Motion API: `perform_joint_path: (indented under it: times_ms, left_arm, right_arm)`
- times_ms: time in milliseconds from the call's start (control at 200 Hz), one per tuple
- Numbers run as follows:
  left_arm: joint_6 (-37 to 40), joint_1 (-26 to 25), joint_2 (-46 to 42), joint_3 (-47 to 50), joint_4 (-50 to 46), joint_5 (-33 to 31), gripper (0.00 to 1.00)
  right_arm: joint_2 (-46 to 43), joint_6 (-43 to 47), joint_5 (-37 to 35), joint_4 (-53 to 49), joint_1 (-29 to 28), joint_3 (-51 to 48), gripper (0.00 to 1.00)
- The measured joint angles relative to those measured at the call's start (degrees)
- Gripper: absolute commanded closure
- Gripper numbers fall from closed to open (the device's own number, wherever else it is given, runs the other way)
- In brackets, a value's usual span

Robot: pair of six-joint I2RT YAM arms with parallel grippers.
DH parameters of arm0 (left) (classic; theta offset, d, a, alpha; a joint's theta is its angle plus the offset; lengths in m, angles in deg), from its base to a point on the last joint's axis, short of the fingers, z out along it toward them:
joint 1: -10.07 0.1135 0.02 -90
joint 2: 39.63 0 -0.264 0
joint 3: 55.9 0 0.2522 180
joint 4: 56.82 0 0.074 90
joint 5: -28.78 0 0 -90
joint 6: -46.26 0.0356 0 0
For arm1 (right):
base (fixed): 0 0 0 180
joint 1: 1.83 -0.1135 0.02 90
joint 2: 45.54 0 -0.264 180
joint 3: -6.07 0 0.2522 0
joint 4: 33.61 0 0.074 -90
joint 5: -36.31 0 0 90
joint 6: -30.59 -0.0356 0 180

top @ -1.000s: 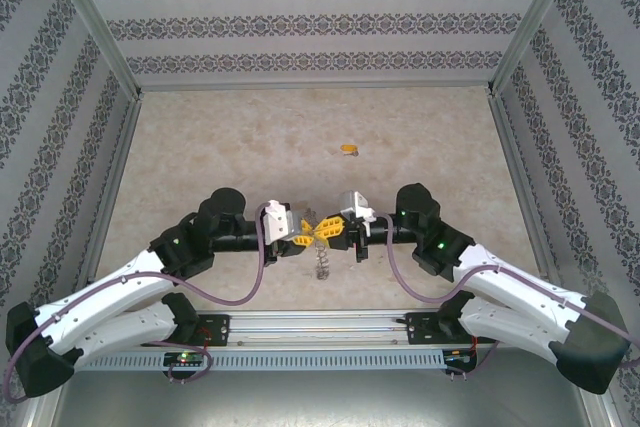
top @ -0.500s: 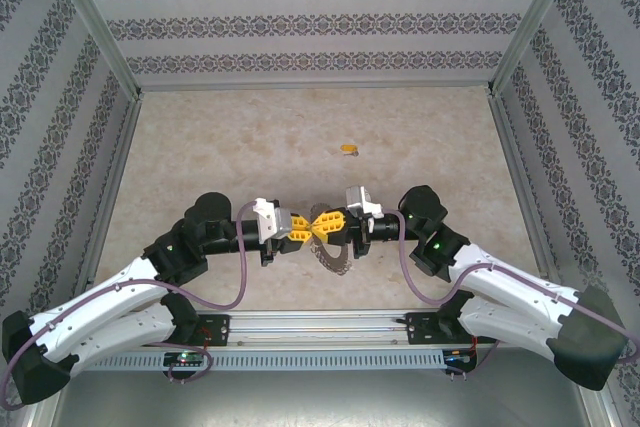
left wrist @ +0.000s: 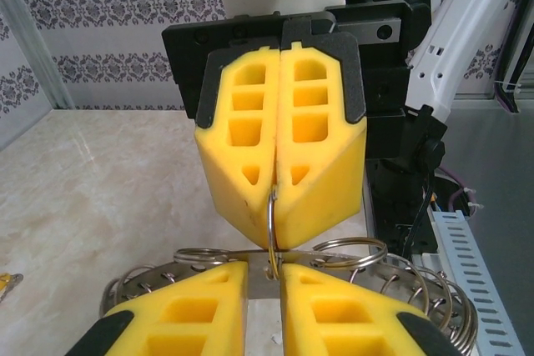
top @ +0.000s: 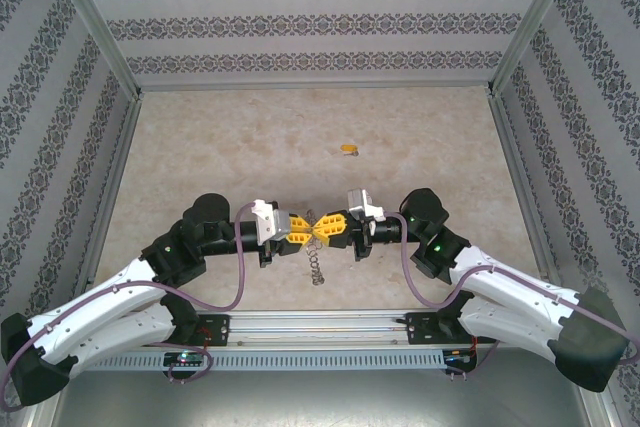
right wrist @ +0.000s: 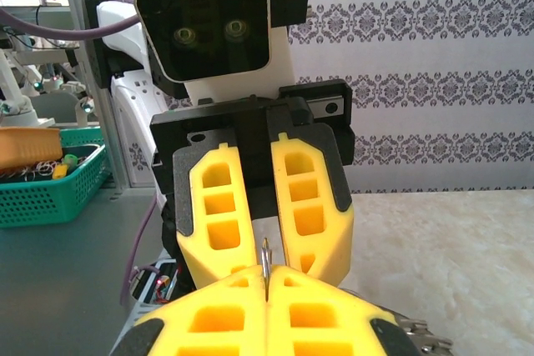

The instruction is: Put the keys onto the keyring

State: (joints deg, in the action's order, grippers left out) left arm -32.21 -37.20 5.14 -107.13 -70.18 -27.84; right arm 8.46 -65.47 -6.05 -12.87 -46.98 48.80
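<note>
Well above the near part of the desk (top: 230,147), tip to tip: left end effector (top: 306,231) with jaws narrowly parted, close to the grey rim of the keyring (top: 316,265); right end effector (top: 331,228) clenched tight on one thin wire loop at that rim. Hanging below both tips, the rest of the ring. Farther back on the desk, well apart from both, tiny yellow-orange key (top: 348,149).

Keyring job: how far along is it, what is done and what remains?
Done: the flat grey metal keyring is held up between the arms. In hand: the left jaws hold nothing, the right jaws pinch one thin silver wire loop. Left: the tiny yellow-orange key lies untouched on the beige table, not yet threaded.
</note>
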Motion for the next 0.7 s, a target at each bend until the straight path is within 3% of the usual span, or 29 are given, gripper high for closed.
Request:
perform_joint_path:
  times_ms: [175,310,634,699]
  left_arm:
    - [0.2,0.0,0.0,0.0,0.0,0.0,0.81]
    - [0.6,0.0,0.1,0.0,-0.1,0.7,0.94]
    - [1.1,0.0,0.2,-0.2,-1.7,0.8,1.0]
    - [1.5,0.0,0.2,-0.6,-2.6,0.7,1.0]
  right_arm:
    - [0.0,0.1,0.0,-0.5,0.0,-0.3,1.0]
    - [0.2,0.2,0.0,-0.4,0.0,-0.3,1.0]
    - [0.9,0.4,0.3,-0.5,0.0,-0.4,1.0]
    - [0.9,0.7,0.2,-0.9,0.0,-0.4,0.9]
